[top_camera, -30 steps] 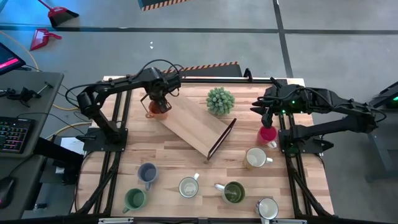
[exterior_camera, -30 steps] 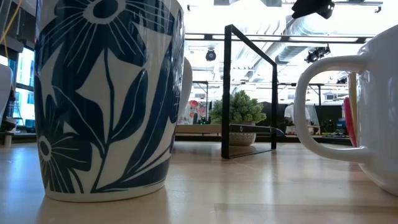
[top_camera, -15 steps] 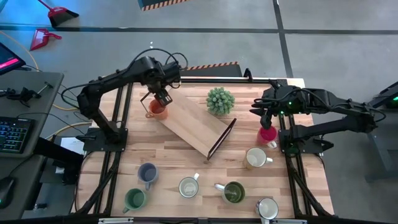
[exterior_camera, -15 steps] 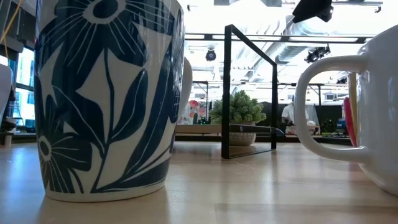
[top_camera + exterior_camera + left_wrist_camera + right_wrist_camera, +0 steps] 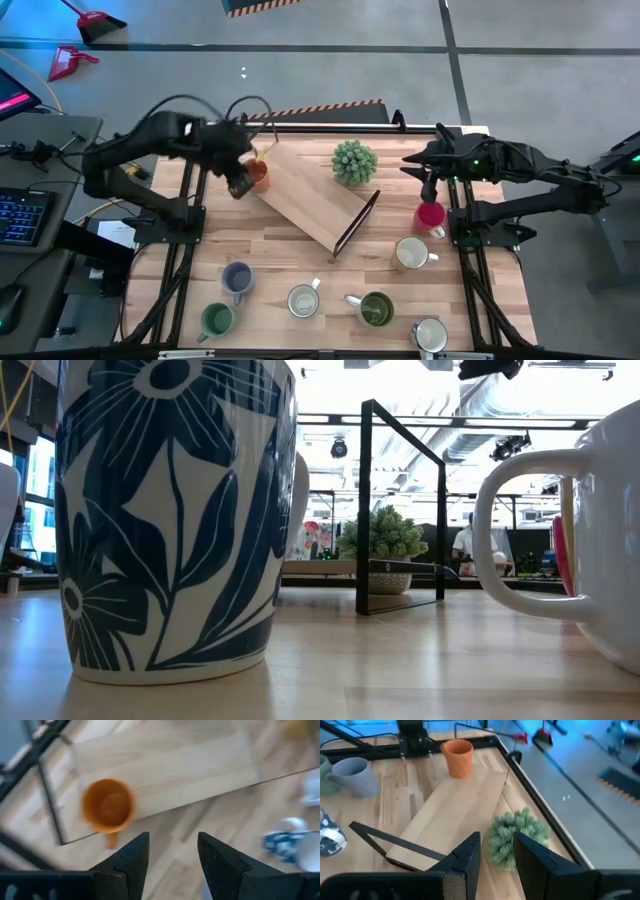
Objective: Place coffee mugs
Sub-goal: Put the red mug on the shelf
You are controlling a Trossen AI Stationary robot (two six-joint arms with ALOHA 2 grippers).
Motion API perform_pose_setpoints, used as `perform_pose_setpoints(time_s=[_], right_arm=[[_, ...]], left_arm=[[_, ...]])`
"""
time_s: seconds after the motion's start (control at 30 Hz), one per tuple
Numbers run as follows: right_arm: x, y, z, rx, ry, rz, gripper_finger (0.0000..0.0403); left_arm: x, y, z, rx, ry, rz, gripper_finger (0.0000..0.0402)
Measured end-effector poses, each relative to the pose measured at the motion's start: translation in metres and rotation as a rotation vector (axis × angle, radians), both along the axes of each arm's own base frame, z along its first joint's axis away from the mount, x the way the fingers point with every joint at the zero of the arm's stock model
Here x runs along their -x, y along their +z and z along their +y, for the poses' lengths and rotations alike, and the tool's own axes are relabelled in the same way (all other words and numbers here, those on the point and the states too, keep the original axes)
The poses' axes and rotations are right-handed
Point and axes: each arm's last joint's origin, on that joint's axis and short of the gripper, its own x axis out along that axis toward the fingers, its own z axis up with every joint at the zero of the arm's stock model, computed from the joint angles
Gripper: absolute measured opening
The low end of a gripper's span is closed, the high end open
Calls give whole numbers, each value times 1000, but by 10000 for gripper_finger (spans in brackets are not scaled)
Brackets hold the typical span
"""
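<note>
Bench (image 5: pixel 300 260) with a tilted wooden shelf board (image 5: pixel 305 195), mugs scattered around it, both arms raised.

Largest is the board, lying diagonally mid-bench with a dark wire frame at its lower end; a spiky potted plant (image 5: pixel 354 161) stands just beside its far edge. An orange mug (image 5: pixel 256 174) sits upright on the board's upper-left end, and the left pincer (image 5: pixel 240 183) hovers just beside it with fingers spread and nothing between them. The right pincer (image 5: pixel 428 186) hangs above a red-pink mug (image 5: pixel 430 216) near the right rail, fingers apart, holding nothing. Along the near edge stand a blue-grey mug (image 5: pixel 237 278), green mug (image 5: pixel 215 320), floral white mug (image 5: pixel 304 299), dark olive mug (image 5: pixel 374 309), and two cream mugs (image 5: pixel 410 254) (image 5: pixel 430 335).
</note>
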Motion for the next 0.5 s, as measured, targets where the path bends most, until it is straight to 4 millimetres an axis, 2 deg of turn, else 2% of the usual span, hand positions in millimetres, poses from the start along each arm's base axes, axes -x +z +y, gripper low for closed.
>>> perform_pose_setpoints(time_s=[0.13,0.23,0.43,0.5], right_arm=[[7,9,3,10,77,-83,103],[15,17,5,2,135,-162,103],[32,24,9,0,216,-236,103],[37,25,10,-2,241,-241,103]], left_arm=[[1,-8,-30,-38,-15,-119,159],[-3,-23,-49,-97,-32,-162,159],[-12,-64,-82,-152,-38,-211,159],[-19,-79,-93,-180,-35,-288,159]])
